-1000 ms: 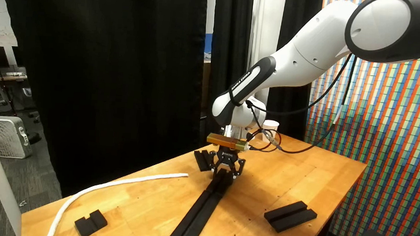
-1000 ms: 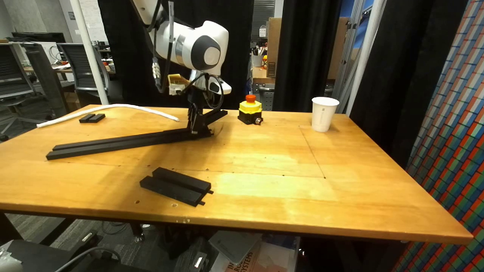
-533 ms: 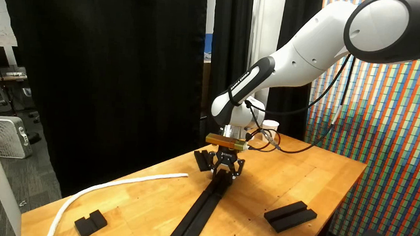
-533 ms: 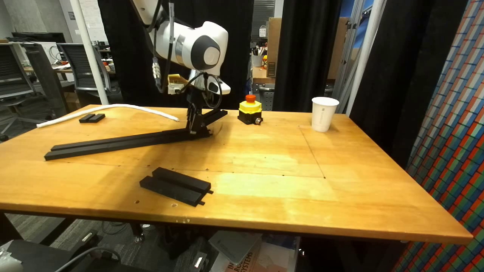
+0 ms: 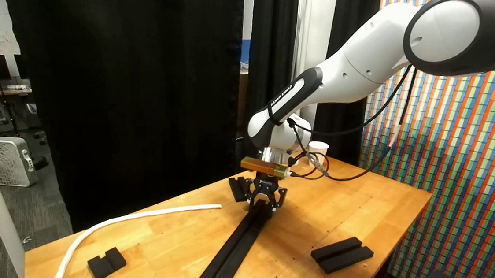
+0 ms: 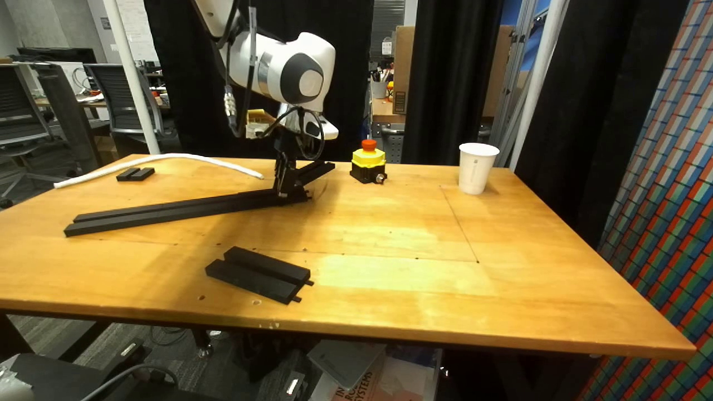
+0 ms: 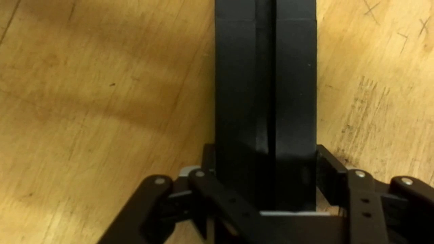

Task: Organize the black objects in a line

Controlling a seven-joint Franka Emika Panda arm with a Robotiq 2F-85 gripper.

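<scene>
My gripper point(image 5: 262, 207) has its fingers on both sides of a grooved black block point(image 7: 295, 101) lying on the table, touching its long sides. The block's far end meets a long black strip point(image 5: 229, 261) with only a thin seam in the wrist view; the strip also shows in an exterior view point(image 6: 167, 214). A separate grooved black block point(image 5: 237, 189) lies just behind the gripper, partly hidden by it. Another grooved black block point(image 6: 259, 273) lies apart near the table's edge. A short black block point(image 5: 106, 264) lies far from the gripper, beside the white rope.
A white rope point(image 5: 135, 216) curves along the table. A white paper cup point(image 6: 477, 170) and a red-and-yellow button box point(image 6: 368, 161) stand on the table point(image 6: 501, 301). Black curtains hang behind it.
The gripper has slid slightly along the strip's direction with the held block. The long strip's far end has shifted a little the same way. The bend at their joint has straightened.
</scene>
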